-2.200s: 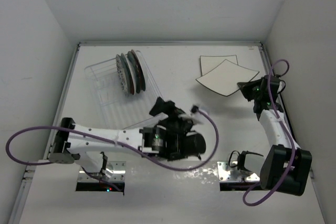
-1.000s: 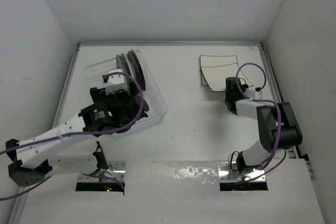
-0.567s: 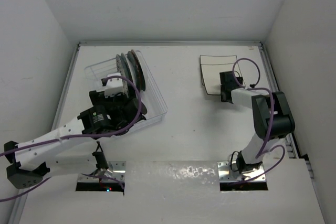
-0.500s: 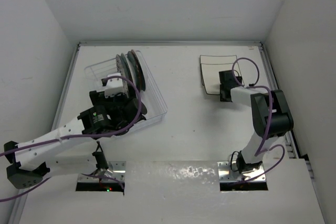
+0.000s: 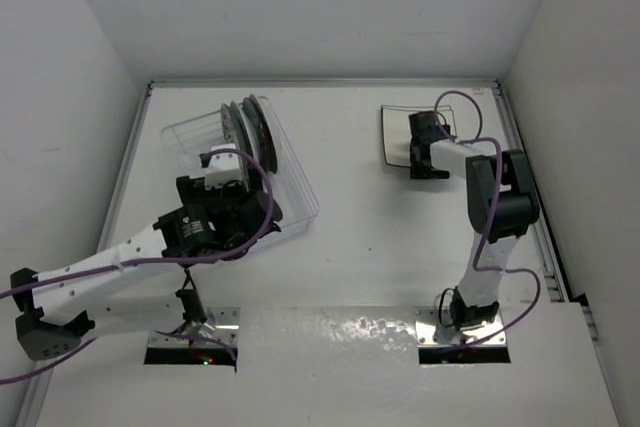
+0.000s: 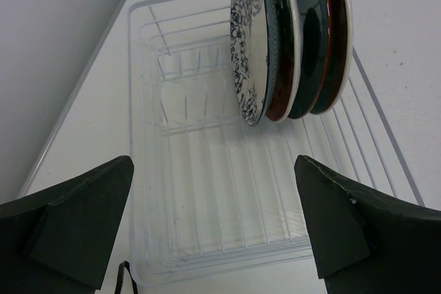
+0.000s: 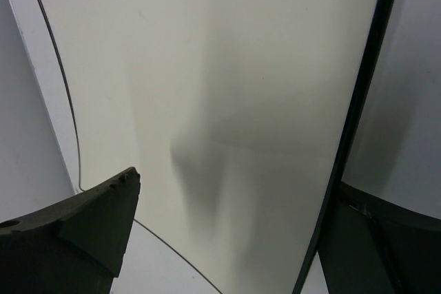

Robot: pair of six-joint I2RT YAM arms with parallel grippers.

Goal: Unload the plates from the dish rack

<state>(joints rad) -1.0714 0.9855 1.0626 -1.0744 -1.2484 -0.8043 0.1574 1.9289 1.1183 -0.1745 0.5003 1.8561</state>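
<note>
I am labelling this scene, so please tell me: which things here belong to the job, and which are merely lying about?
Job: dish rack; round flowered plates; square cream plates; left gripper; right gripper.
Lying about: only the arms' purple cables.

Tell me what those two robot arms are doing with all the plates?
They are emptying the dish rack. The left gripper hangs open over the rack's near end, facing the round plates that stand upright at its far end. The right gripper is open just above a square cream plate lying flat on the table, away from the rack. Neither gripper holds anything right now.
</note>
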